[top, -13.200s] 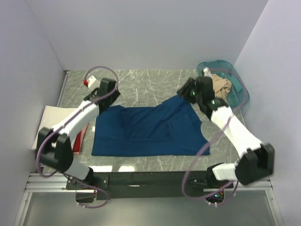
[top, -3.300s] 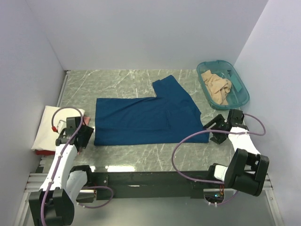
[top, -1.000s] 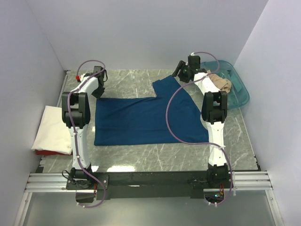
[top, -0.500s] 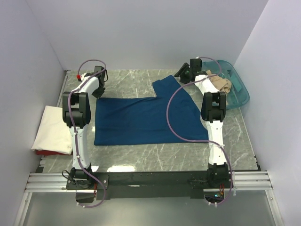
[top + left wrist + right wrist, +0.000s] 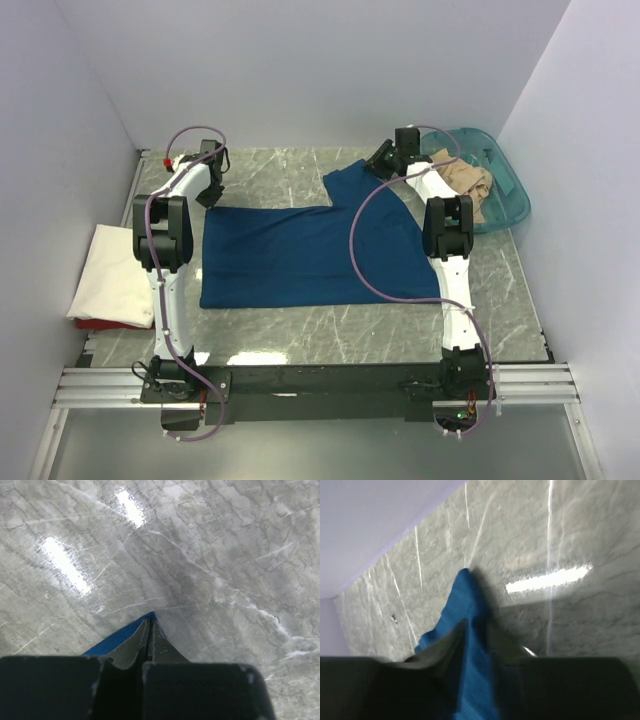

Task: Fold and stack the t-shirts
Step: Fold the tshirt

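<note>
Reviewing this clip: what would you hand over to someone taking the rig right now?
Left gripper: shut on the far left corner of the navy t-shirt.
Right gripper: jaws either side of that shirt's far right sleeve tip; a firm pinch is not clear.
Things: the navy t-shirt lies folded in half lengthwise mid-table. The cream t-shirt lies folded at the table's left edge. The tan t-shirt sits crumpled in the teal tub.
Done: cream folded.
Left: fold and stack the navy, then the tan.
</note>
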Action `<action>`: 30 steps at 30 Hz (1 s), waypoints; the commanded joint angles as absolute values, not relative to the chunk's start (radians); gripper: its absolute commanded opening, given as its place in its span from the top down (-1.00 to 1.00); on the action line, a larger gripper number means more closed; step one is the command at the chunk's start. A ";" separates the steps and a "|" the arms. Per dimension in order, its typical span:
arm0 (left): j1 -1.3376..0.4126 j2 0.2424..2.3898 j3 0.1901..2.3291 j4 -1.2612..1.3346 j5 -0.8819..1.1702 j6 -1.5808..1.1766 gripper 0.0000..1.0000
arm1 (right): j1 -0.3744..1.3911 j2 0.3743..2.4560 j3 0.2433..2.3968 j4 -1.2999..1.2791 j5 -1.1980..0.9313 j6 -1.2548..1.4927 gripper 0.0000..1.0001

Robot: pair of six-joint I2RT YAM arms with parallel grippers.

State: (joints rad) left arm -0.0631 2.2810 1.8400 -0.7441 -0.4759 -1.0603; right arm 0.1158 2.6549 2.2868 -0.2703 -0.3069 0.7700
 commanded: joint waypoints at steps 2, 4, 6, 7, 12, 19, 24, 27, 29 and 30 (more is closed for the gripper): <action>-0.066 2.301 1.841 -0.724 -0.439 -1.046 0.99 | 0.121 2.643 2.286 -0.245 -0.316 0.776 0.59; -0.066 2.299 1.839 -0.719 -0.436 -1.043 0.99 | 0.118 2.629 2.276 -0.239 -0.314 0.778 0.70; -0.066 2.298 1.841 -0.716 -0.433 -1.040 0.99 | 0.115 2.617 2.273 -0.235 -0.316 0.778 0.75; -0.066 2.296 1.839 -0.716 -0.431 -1.037 0.99 | 0.109 2.614 2.272 -0.233 -0.318 0.778 0.82; -0.066 2.286 1.847 -0.706 -0.428 -1.023 0.99 | 0.092 2.559 2.218 -0.190 -0.321 0.775 1.00; -0.067 2.272 1.879 -0.712 -0.428 -1.009 0.99 | 0.052 2.481 2.152 -0.104 -0.348 0.775 1.00; -0.066 2.267 1.896 -0.718 -0.422 -1.006 0.99 | 0.029 2.439 2.126 -0.080 -0.373 0.775 1.00; -0.066 2.261 1.907 -0.716 -0.414 -1.003 0.99 | 0.023 2.407 2.086 -0.055 -0.380 0.773 1.00; -0.066 2.261 1.917 -0.721 -0.413 -1.002 0.99 | 0.017 2.389 2.069 -0.040 -0.387 0.773 1.00; -0.064 2.261 1.922 -0.722 -0.411 -1.000 0.99 | 0.017 2.384 2.066 -0.043 -0.388 0.769 1.00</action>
State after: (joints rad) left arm -0.0631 2.2810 1.8709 -0.7216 -0.4229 -1.0245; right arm 0.0231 2.4756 2.0792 -0.1177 -0.3710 0.7765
